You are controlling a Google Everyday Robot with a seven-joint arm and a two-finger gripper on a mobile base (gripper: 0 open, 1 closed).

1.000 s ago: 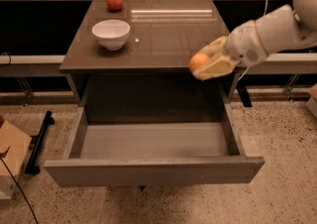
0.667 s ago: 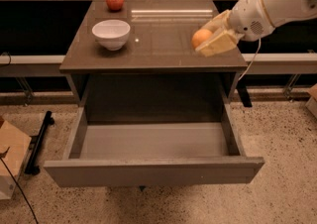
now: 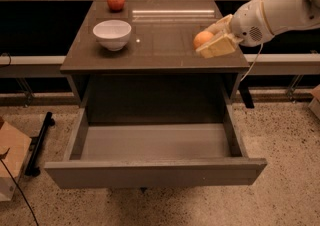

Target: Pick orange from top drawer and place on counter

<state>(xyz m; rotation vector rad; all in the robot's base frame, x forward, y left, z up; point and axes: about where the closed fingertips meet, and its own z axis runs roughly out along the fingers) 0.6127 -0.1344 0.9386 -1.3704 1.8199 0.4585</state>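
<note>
top drawer (image 3: 155, 142): pulled open, below and nearer than gripper (image 3: 209, 41) | gripper: above counter (image 3: 160, 50), fingers closed narrowly on orange (image 3: 201, 37) | orange-counter contact: cannot tell | white bowl (image 3: 112, 34): left of gripper | apple (image 3: 116, 1): left, beyond

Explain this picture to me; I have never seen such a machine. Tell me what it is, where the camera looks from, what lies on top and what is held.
The white tube from the right is a robot's single arm; its two-fingered beige hand is closed on a small round orange fruit, above the right front of the dark brown glossy counter. The one camera looks down from above, in front. On the counter stand a white bowl and, behind it, a red apple. Below, the wide grey-brown top drawer is pulled open.
</note>
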